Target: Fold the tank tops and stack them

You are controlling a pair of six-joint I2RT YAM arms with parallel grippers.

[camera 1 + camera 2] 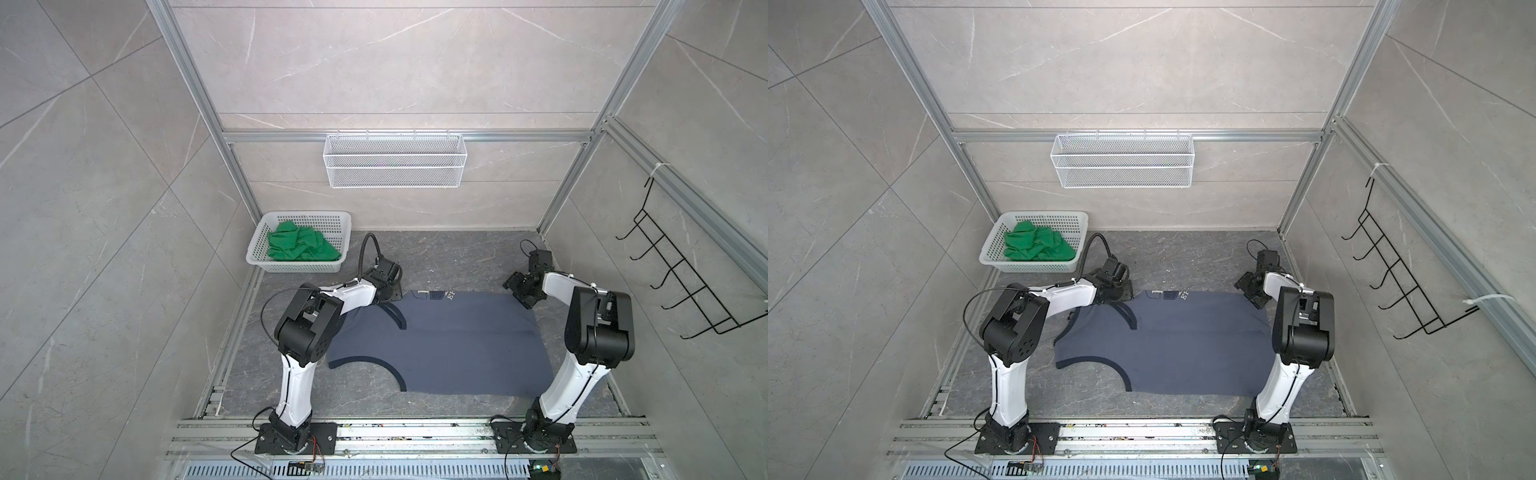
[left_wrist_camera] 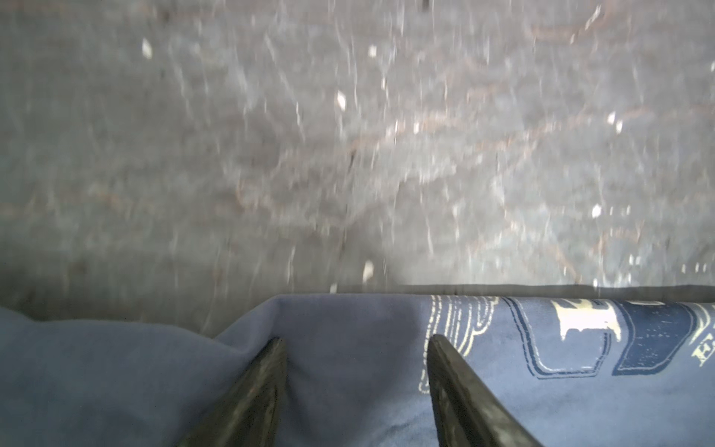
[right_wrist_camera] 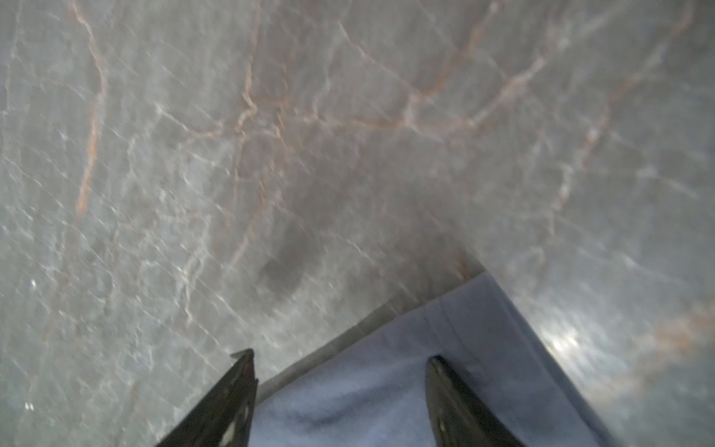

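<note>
Both top views were bright, even and sharp, lit softly from overhead, so only faint shadows lay on the blue top (image 1: pixel 449 345). Toward the edges the rails (image 1: pixel 198 83) splayed outward (a wide lens at work). The wrist views were dimmer and soft. In the left wrist view the table (image 2: pixel 348 135) smeared into streaks, its pale flecks drawn into dashes, while the top's print read fairly crisp. In the right wrist view the veins blurred, a round shadow (image 3: pixel 280 273) darkened the table, and a glare spot (image 3: pixel 563 342) burned white near the cloth's edge.
</note>
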